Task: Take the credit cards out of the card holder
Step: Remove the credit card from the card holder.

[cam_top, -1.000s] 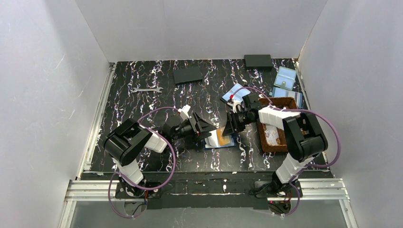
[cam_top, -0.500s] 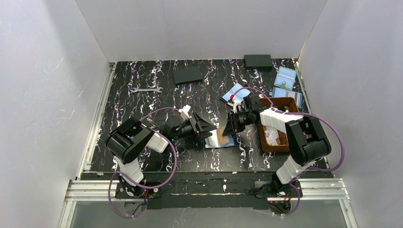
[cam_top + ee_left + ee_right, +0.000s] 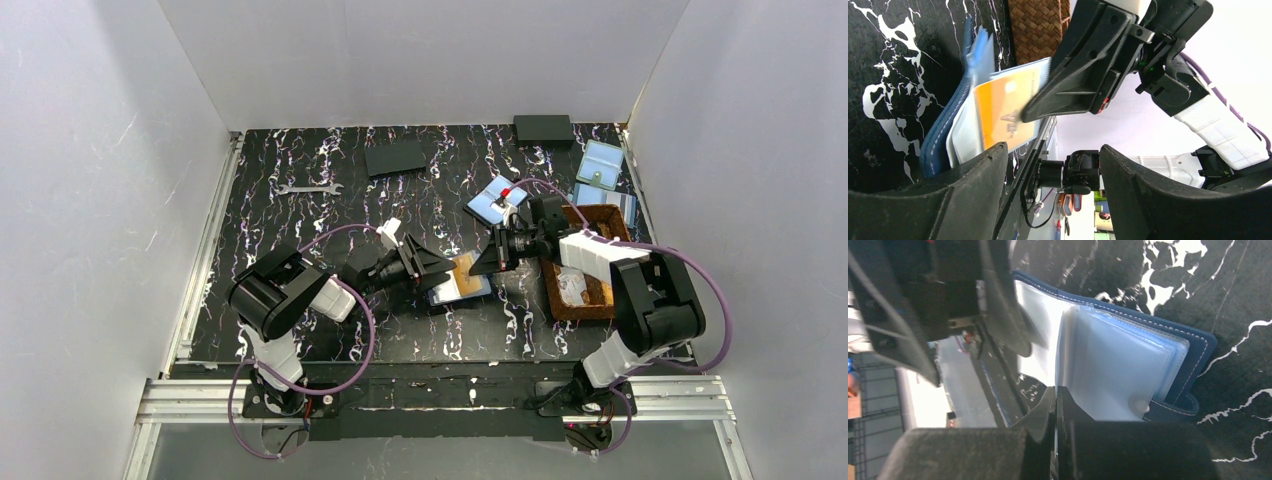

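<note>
Item 1: a flat silver metal wrench (image 3: pixel 310 188) lies on the black marbled table top (image 3: pixel 300 330), far left, well apart from both arms.

Item 2: the left gripper (image 3: pixel 438 270) is low over the table at centre. Its jaws stand wide apart and hold nothing. In the left wrist view one of its fingers (image 3: pixel 963 200) covers the near edge of the holder; contact there cannot be confirmed.

Item 3: the navy-blue bifold card holder (image 3: pixel 470 293) lies opened on the table between the two grippers, its light blue plastic pockets (image 3: pixel 1118 365) fanned upward.

Item 4: the orange-tan rectangular plastic card (image 3: pixel 1000 110) is still inside a clear pocket of the card holder, on a raised leaf.

Item 5: the right gripper (image 3: pixel 478 266) is closed on the edge of a pale plastic pocket leaf of the card holder, the fingers pressed nearly together with only the thin plastic between them.

Item 6: a brown woven divided tray (image 3: pixel 556 300) sits just beside the right arm.

Item 7: three pale blue flat pouches lie behind it, one (image 3: pixel 493 203) near centre and two (image 3: pixel 600 162) at the right edge. Two flat black rectangular pads (image 3: pixel 396 157) lie along the back.
</note>
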